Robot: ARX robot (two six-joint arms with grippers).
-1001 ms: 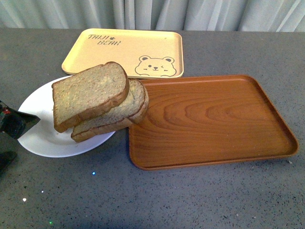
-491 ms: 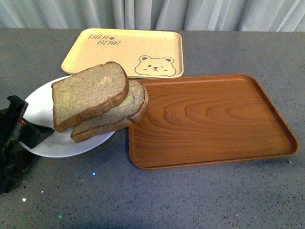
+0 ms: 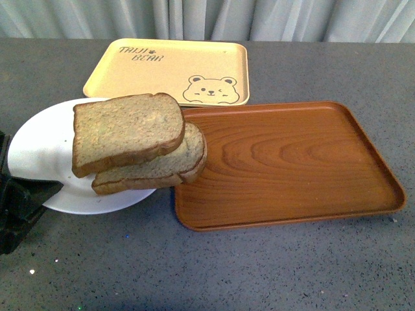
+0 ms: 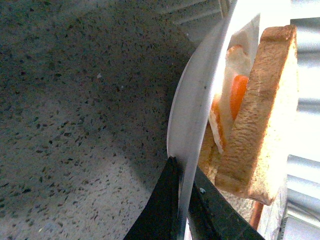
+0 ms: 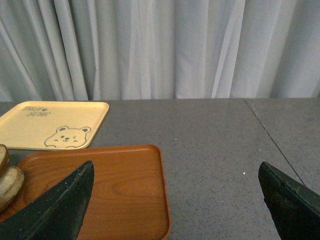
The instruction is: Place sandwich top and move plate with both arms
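The left gripper (image 4: pixel 183 200) pinches the near-left rim of the white plate (image 3: pixel 39 139), which carries the sandwich top (image 3: pixel 126 129) on the lower slice (image 3: pixel 178 165), while the right gripper (image 5: pixel 176 200), spread wide, hangs well to the plate's right.

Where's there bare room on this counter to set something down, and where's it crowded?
Free: the brown wooden tray, the yellow bear tray behind it, and the counter in front and right of them. Crowded: the left, where the plate holds the sandwich top on another slice, overhanging the wooden tray's edge, with the left hand clamping the plate's rim.
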